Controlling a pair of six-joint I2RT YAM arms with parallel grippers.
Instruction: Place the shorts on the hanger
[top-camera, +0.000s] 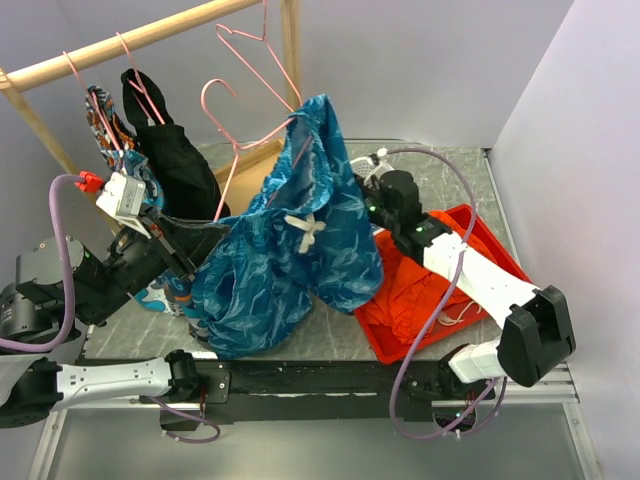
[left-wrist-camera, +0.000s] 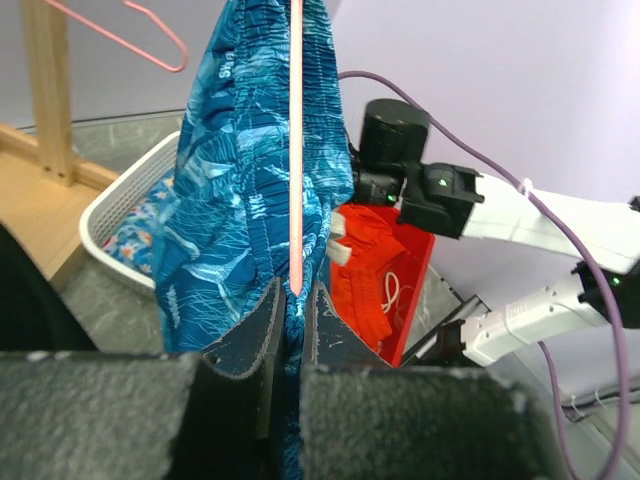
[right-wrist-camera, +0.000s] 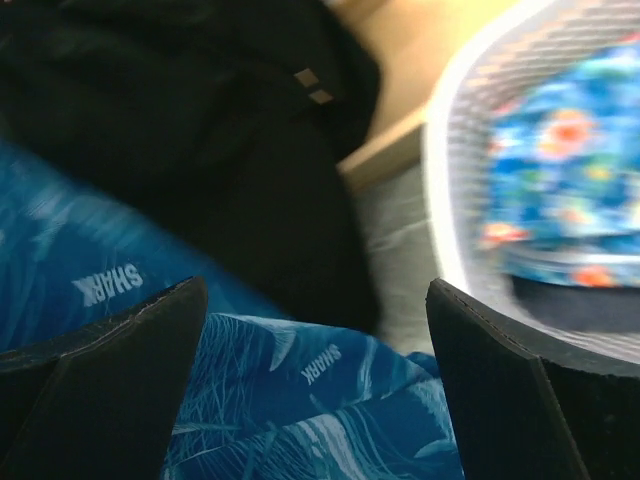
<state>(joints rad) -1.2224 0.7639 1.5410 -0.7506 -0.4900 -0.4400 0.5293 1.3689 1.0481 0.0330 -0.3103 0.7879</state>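
The shorts (top-camera: 290, 240) hang up in the air over the middle of the desk (top-camera: 450, 165). They are blue with light leaves, and a white string (top-camera: 305, 230) tied in a bow shows on the front. Their top is bunched up on the pink hanger (top-camera: 232, 175). The left claw (left-wrist-camera: 295, 300) is pinched tight on the hanger's thin wire, with some of the shorts' cloth squeezed in too. The right claw (right-wrist-camera: 315, 320) is spread wide apart and holds nothing. It is just beside the shorts, on their far right side. Under the right arm sits a red tray (top-camera: 497, 250) with an orange-red cloth (top-camera: 410, 290) in it. A white basket (left-wrist-camera: 110, 215) with a flowery blue cloth (left-wrist-camera: 140, 225) is behind the shorts. A black garment (top-camera: 170, 150) hangs from the wooden rail (top-camera: 130, 40) on the left.
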